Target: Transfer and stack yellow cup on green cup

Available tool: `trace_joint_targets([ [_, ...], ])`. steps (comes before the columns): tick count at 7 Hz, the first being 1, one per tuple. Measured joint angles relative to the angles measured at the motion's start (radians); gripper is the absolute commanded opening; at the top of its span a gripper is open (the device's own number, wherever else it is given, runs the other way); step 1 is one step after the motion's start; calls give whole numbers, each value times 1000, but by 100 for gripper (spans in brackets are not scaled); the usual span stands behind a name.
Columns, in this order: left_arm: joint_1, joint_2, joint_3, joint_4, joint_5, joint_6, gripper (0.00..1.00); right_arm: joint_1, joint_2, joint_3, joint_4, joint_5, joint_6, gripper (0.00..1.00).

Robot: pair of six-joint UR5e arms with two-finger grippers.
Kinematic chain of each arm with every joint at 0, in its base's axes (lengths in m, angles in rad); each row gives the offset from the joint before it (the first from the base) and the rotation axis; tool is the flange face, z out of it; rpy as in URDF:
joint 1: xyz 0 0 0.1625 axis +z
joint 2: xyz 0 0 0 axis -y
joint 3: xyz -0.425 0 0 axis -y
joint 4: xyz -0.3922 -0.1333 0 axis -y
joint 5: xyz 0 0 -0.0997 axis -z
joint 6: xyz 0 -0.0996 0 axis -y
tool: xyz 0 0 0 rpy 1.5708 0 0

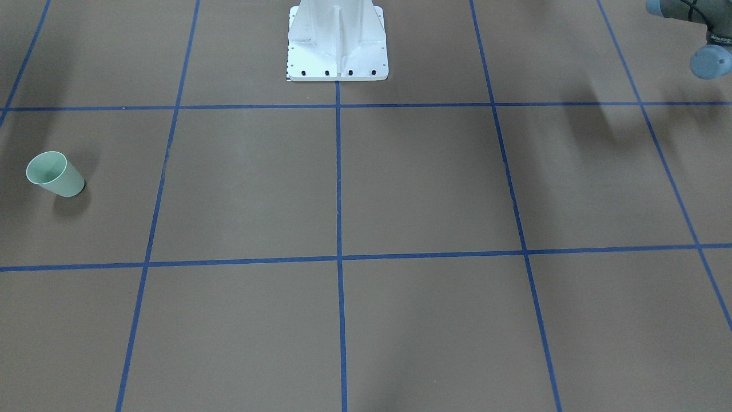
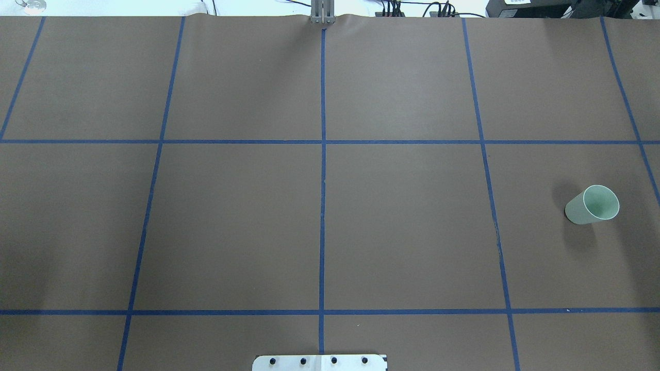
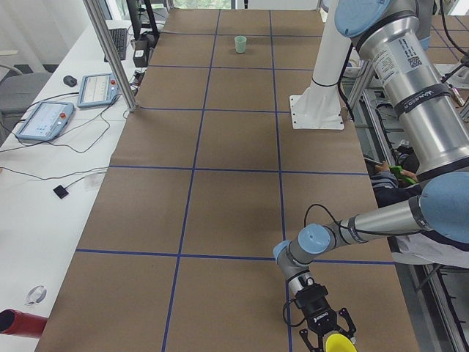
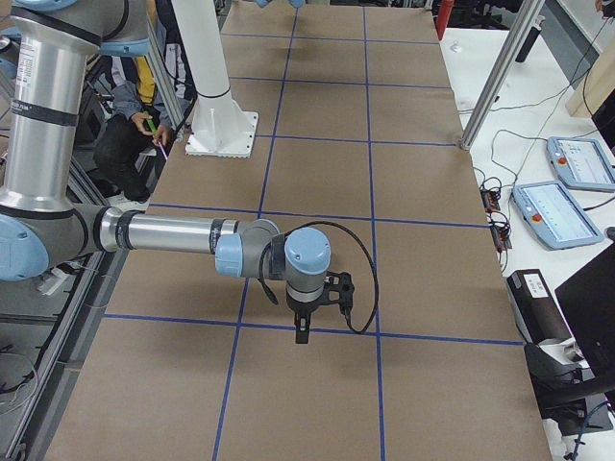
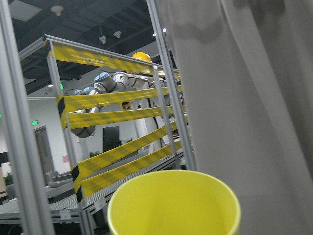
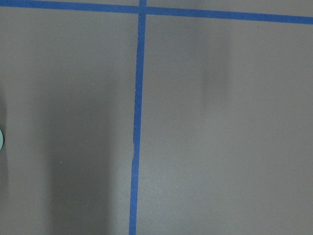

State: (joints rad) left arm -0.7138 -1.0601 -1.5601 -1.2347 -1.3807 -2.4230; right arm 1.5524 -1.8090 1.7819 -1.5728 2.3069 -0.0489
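Observation:
The green cup stands upright on the brown table, mouth up, near the table's end on my right; it also shows in the overhead view and far off in the exterior left view. The yellow cup sits at the tip of my left gripper, past the table's left end, and its rim fills the bottom of the left wrist view. That gripper is shut on it. My right gripper hangs above the table pointing down; it is open.
The white robot base stands at the table's middle near edge. Blue tape lines divide the brown table into squares. Tablets and cables lie on the white bench across the table. A joint of my left arm shows in the front view's corner.

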Motion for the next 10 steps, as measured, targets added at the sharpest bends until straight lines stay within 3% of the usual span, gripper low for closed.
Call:
trace_joint_targets([
  [2,-94,-1,5,-178,220,100,38,0,1,4,18,1,2,100],
  [4,-179,-3,39,-451,382,277,38,1,-4,3,75,2,3,100],
  [6,-240,-24,125,-840,449,541,38,1,-7,2,110,1,4,100],
  [8,-314,-112,225,-1214,458,854,37,2,-5,5,137,-1,8,100],
  [10,-344,-244,269,-1393,453,1052,32,2,-7,2,192,-1,10,100],
])
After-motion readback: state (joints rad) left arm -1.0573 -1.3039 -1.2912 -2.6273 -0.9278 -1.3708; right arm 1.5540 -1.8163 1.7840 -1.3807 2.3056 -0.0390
